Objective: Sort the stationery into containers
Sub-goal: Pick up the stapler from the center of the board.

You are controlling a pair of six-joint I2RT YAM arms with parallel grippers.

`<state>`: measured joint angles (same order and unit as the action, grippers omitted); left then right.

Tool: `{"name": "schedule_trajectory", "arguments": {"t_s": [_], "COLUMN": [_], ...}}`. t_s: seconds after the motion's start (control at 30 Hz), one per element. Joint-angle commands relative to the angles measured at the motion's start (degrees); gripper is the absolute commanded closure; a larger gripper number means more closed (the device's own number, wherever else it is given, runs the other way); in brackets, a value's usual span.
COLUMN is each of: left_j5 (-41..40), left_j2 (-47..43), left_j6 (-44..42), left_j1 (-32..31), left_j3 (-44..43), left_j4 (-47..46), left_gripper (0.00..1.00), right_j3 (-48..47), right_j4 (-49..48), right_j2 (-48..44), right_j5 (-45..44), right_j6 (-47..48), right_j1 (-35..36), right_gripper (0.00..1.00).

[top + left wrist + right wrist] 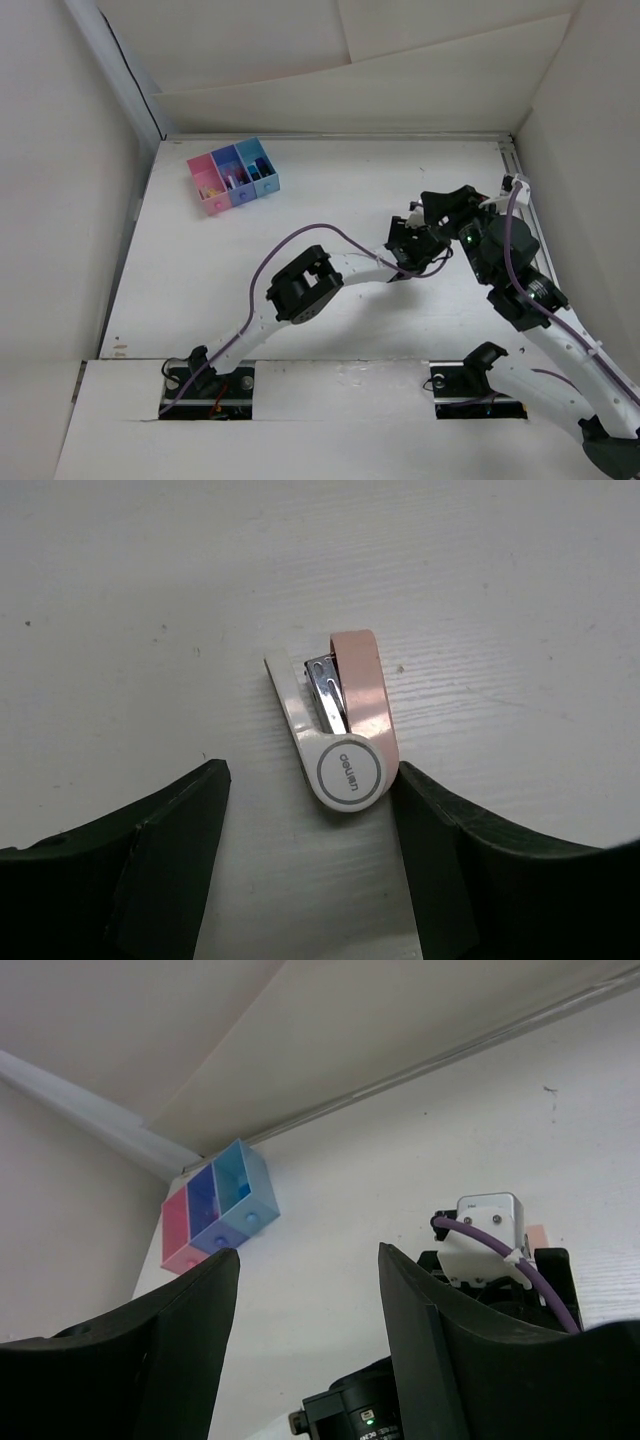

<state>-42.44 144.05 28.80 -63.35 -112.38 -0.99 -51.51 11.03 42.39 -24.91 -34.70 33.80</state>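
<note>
At the far left corner of the white table (200, 290), three joined translucent plastic bins (233, 177), pink, purple-blue and light blue, hold small items too tiny to identify. Mid-table, the left gripper (308, 778) straddles a small pink-and-white stapler (345, 720), jaws released, one finger (440, 840) touching its rounded end. Further right, the right gripper (308, 1255) hangs spread and empty.

The left pincer (310, 775) is low and tilted, jaws apart; the right pincer (308, 1260) is raised, likewise parted.
</note>
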Motion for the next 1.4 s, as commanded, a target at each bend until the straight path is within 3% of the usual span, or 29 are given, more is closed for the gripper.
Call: {"name": "schedule_trajectory", "arguments": {"t_s": [0.0, 0.2, 0.53, 0.63, 0.67, 0.8, 1.1, 1.37], "left_j5": [0.0, 0.5, 3.1, 3.1, 3.1, 3.1, 2.0, -1.5], "left_j2": [-0.2, 2.4, 4.1, 4.1, 3.4, 0.5, -19.2, -34.2], "left_j6": [-0.3, -1.5, -2.7, -2.7, -2.7, -2.7, -2.7, 0.9], "left_j1": [0.7, 0.7, 1.7, 2.3, 2.3, 2.3, 2.3, 2.8], "left_j3": [-0.7, -6.1, -10.3, -10.3, -8.1, -3.1, 23.1, 41.1], "left_j4": [3.4, 4.7, 4.7, 4.1, 2.9, 0.5, -11.8, -13.1], "left_gripper": [0.38, 0.49, 0.43, 0.52, 0.62, 0.71, 0.78, 0.79], "right_j3": [0.4, 1.0, 1.5, 1.5, 1.5, 1.5, 1.5, 1.5], "right_j4": [-2.9, -2.9, -3.6, -3.6, -3.6, -3.6, -3.6, -3.6], "right_j2": [0.2, 0.9, 0.3, -0.2, -0.2, -0.2, -0.2, -0.2], "right_j5": [1.5, 1.5, 2.6, 2.6, 2.6, 2.6, 1.5, 1.5], "right_j6": [0.9, 0.9, 0.9, 0.9, 0.9, 0.9, 0.9, 0.9], "right_j1": [-0.3, -0.3, -0.3, -0.3, -0.3, -0.3, -0.3, -0.3], "right_gripper": [0.37, 0.37, 0.37, 0.37, 0.37, 0.37, 0.37, 0.37]}}
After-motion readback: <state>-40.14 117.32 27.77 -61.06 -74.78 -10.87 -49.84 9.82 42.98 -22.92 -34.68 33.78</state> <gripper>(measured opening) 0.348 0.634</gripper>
